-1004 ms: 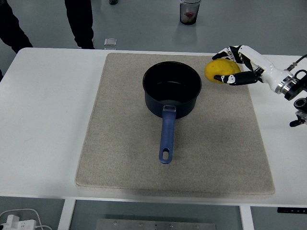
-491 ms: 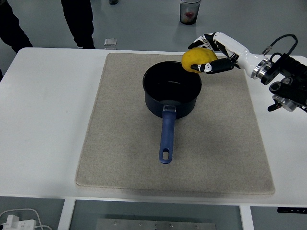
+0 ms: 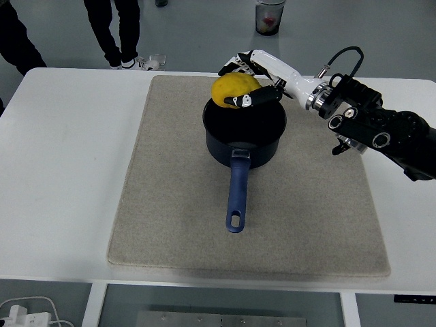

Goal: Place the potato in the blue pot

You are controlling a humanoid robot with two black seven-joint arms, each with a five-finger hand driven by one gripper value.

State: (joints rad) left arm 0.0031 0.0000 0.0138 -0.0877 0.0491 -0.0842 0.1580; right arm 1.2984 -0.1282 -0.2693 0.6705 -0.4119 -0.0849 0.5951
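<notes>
A dark blue pot [image 3: 244,133] with a long blue handle [image 3: 236,193] stands on the beige mat [image 3: 177,197], handle pointing toward the near edge. The yellow potato [image 3: 230,90] is held above the pot's far left rim, clear of the inside. My right hand [image 3: 246,83], white with black fingertips, is shut on the potato, fingers over its far side and thumb under its near side. The right arm [image 3: 371,126] reaches in from the right edge. The left arm is out of view.
A clear cup [image 3: 270,16] with something red inside stands on the floor beyond the table. A person's legs [image 3: 112,30] and shoes show at the top left, near the table's far edge. A white cable [image 3: 30,308] lies at the bottom left.
My right hand has carried the potato leftward from the mat's far right corner to above the pot's far rim. The arm has stretched further in. The person's legs have shifted.
</notes>
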